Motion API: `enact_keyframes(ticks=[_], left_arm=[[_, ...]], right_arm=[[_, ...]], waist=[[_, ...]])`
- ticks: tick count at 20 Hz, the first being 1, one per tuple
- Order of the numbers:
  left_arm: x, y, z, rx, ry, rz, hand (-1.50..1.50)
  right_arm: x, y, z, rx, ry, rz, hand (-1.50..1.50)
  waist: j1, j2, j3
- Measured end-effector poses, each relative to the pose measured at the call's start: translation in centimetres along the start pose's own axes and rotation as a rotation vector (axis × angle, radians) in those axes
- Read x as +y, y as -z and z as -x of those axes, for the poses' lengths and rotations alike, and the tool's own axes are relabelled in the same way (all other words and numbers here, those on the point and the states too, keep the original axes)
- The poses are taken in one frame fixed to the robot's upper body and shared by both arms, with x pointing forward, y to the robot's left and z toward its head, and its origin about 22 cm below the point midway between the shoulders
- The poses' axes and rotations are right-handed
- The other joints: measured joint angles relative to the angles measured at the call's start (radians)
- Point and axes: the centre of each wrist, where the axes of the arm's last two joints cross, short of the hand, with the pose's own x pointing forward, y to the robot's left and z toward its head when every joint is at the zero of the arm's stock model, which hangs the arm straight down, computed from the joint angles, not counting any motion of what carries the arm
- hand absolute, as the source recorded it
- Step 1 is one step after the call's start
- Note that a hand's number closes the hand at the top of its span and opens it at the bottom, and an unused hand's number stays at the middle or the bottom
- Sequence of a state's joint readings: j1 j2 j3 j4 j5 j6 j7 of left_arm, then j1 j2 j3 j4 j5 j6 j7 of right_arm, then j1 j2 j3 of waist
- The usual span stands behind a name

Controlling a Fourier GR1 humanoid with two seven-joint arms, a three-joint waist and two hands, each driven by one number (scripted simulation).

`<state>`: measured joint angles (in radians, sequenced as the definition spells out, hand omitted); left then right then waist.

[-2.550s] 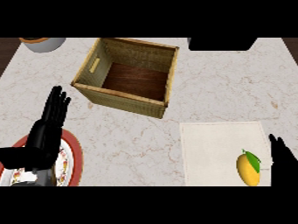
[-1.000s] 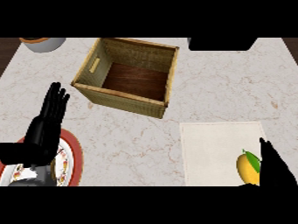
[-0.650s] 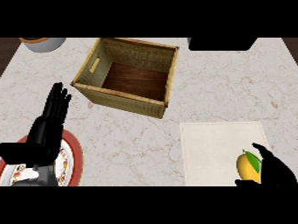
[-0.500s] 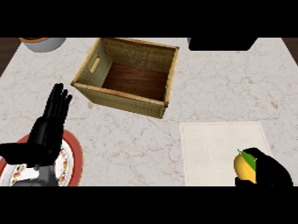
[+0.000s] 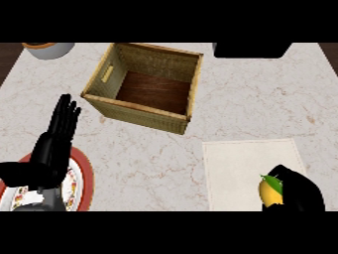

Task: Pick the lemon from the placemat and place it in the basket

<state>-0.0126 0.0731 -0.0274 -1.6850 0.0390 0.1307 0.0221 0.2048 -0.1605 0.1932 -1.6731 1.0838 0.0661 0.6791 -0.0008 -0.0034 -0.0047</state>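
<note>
A kitchen: marble counter (image 5: 274, 99) with a patterned plate (image 5: 80, 181), placemat (image 5: 237, 163) and wicker basket (image 5: 139, 111).

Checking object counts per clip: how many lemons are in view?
1. The lemon lies at the placemat's lower right corner, with the right hand curled round it. None shows in the basket; more could be hidden under that hand.

The lemon (image 5: 271, 193) — yellow with a green leaf — sits at the lower right, on the near right corner of the pale placemat (image 5: 245, 168). The open woven basket (image 5: 143, 111) stands upper centre — well apart from it.
</note>
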Motion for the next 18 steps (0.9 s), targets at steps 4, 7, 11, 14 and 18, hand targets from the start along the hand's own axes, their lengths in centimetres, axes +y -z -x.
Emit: enact_keyframes(ticks=[4, 7, 11, 14, 18], left_arm=[[0.2, 0.1, -0.1, -0.002, 0.001, 0.015, 0.0], [-0.7, 0.5, -0.4, -0.013, -0.008, 0.063, 0.0], [-1.7, 0.8, -0.7, -0.026, -0.013, 0.125, 0.0], [-2.6, 1.0, -0.9, -0.031, -0.019, 0.158, 0.0], [-3.4, 1.3, -1.0, -0.034, -0.026, 0.187, 0.0]], right_arm=[[1.2, -1.3, -3.9, -0.056, -0.024, 0.017, 1.5], [1.8, -3.1, -9.3, -0.174, -0.046, 0.02, 1.5], [1.5, -4.9, -14.2, -0.298, -0.078, 0.066, 1.5], [0.7, -5.9, -17.0, -0.366, -0.074, 0.13, 1.5], [-1.0, -7.1, -20.0, -0.446, 0.004, 0.207, 1.5]], waist=[[0.012, 0.003, 0.002], [0.069, 0.014, 0.003], [0.148, 0.027, 0.004], [0.176, 0.03, 0.005], [0.204, 0.032, 0.006]])
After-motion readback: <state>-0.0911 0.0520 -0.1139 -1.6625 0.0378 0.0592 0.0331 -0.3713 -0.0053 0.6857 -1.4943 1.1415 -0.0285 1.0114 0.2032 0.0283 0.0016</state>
